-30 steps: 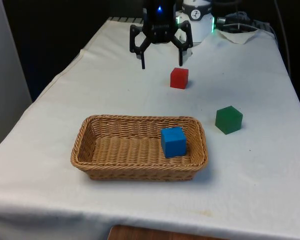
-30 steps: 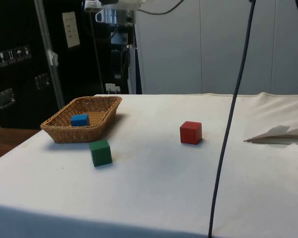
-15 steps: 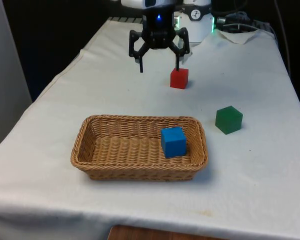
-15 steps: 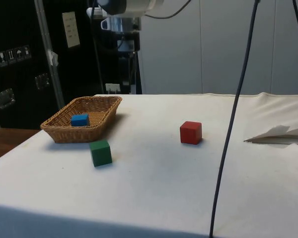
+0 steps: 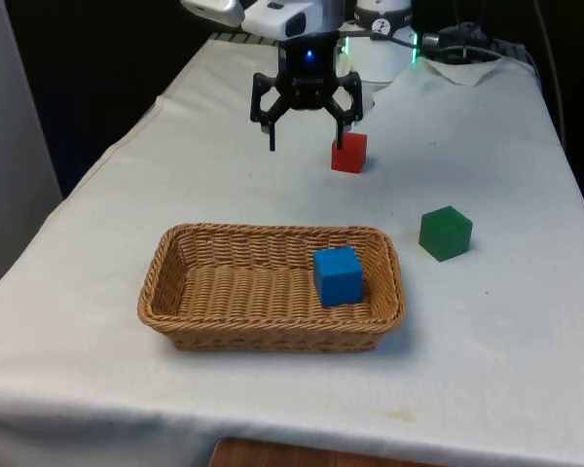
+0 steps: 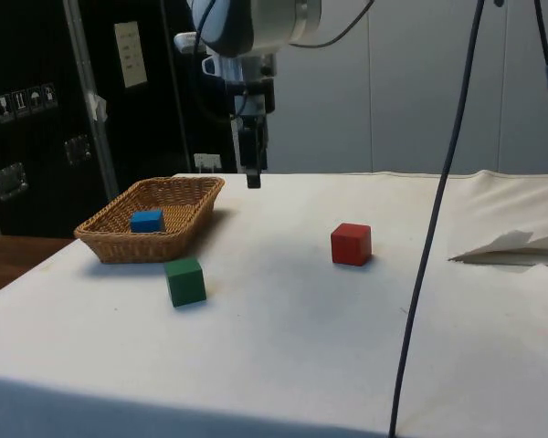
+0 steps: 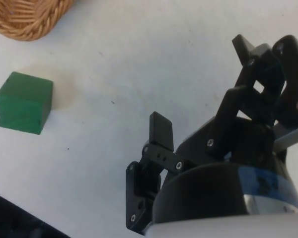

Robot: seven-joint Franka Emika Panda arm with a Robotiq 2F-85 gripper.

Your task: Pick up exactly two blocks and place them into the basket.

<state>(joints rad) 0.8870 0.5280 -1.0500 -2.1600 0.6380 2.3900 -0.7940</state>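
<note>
blocks: three cubes in all, one blue block [image 5: 338, 275], one red block [image 5: 348, 153], one green block [image 5: 445, 233]
basket: one wicker basket [image 5: 185, 297], oblong, near the front edge of the tabletop [image 5: 156, 185]
blue block: inside the basket, resting toward the end at the front view's right, close to the wall there
red block: on the cloth beyond the basket, well apart from it, sitting flat
green block: on the cloth off the basket's corner at the front view's right, near but not touching, turned a bit so a corner faces the front camera
end effector: one end effector [image 5: 306, 142], fingers spread wide apart, nothing between them; hangs above the cloth just to the front view's left of the red block, one fingertip right beside the block's upper edge in the front view, contact cannot be told
edges: all blocks sit well in from the cloth's side edges; the basket is the thing closest to the near edge
open room: bare cloth between the red block and the basket, and wide bare cloth to the front view's left of the end effector
change: end effector has come lower and nearer the red block than a second ago; blocks and basket have not shifted
</note>
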